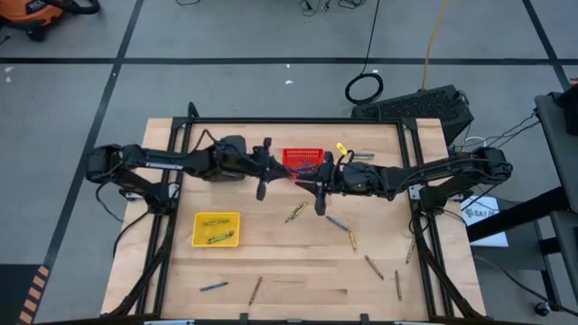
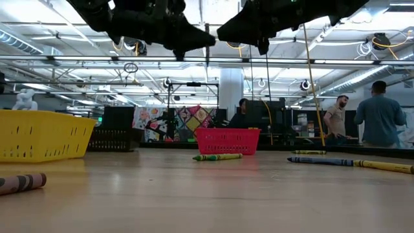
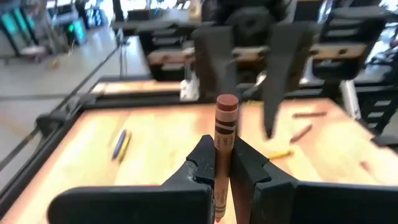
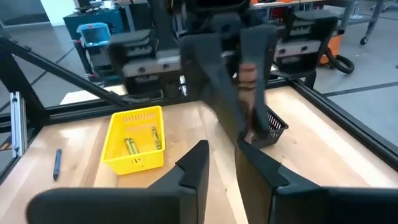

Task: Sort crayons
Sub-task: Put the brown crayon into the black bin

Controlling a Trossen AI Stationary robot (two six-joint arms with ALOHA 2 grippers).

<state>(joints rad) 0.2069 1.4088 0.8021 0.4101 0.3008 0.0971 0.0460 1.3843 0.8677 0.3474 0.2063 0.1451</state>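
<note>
At high-view centre, beside red mesh basket (image 1: 303,158): left gripper (image 3: 222,163) clamped low on light, stiff, snappable brown paper-wrapped crayon (image 3: 225,134); right gripper (image 4: 221,163) apart, empty.

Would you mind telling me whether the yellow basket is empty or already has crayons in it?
Not empty. The yellow basket holds a few yellow-green crayons; the high view shows them lying on its floor, and the right wrist view shows them inside too.

Apart from "SAT" on the white box at the right of the high view, no text, brand, number or sign can be read in any view: the dark print on the wrapper of the brown crayon (image 3: 225,134) clamped upright in the left end effector (image 3: 219,163) is too blurred to make out, as are the other crayon wrappers.
</note>
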